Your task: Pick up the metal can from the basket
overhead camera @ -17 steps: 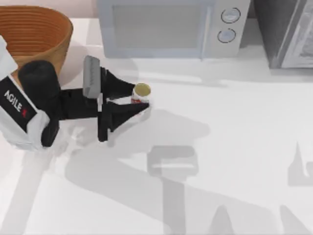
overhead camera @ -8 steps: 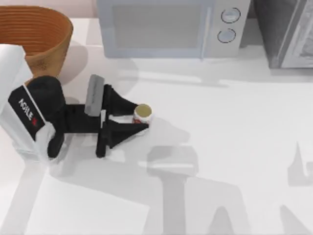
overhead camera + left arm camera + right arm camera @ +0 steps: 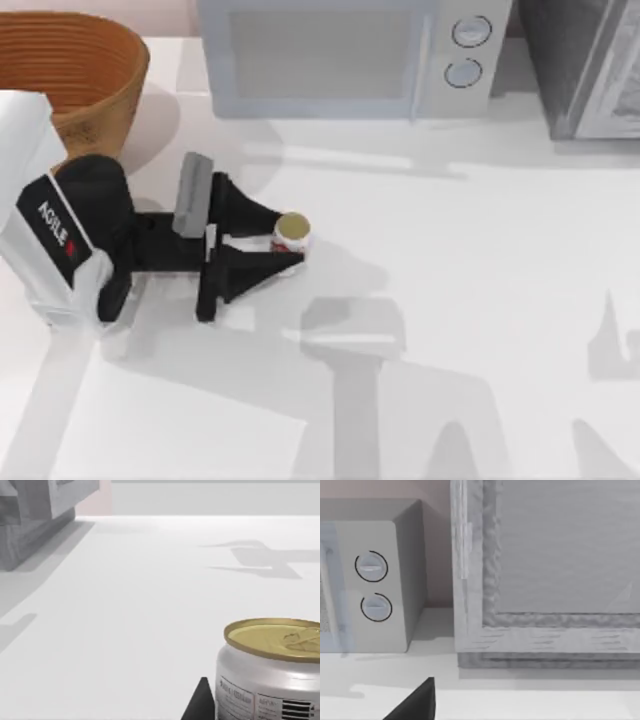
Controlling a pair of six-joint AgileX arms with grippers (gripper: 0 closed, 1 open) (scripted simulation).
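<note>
The metal can (image 3: 292,233), a small white cylinder with red marks and a dull gold top, stands outside the basket on the white table, left of centre. My left gripper (image 3: 286,238) is shut on the can, one black finger on each side of it. In the left wrist view the can (image 3: 272,672) is close up, with a black fingertip (image 3: 199,702) beside it. The orange-brown wicker basket (image 3: 70,70) sits at the back left corner, behind my left arm. A dark edge of my right gripper (image 3: 415,705) shows in the right wrist view, parked facing the back wall.
A grey microwave (image 3: 340,55) stands along the back edge, its two round knobs (image 3: 372,587) also in the right wrist view. A grey box-like appliance (image 3: 590,65) fills the back right corner. Open white table lies to the right of the can.
Since one second ago my left arm has carried the can toward the table's front edge and lower. Over the last half second it has stayed almost still.
</note>
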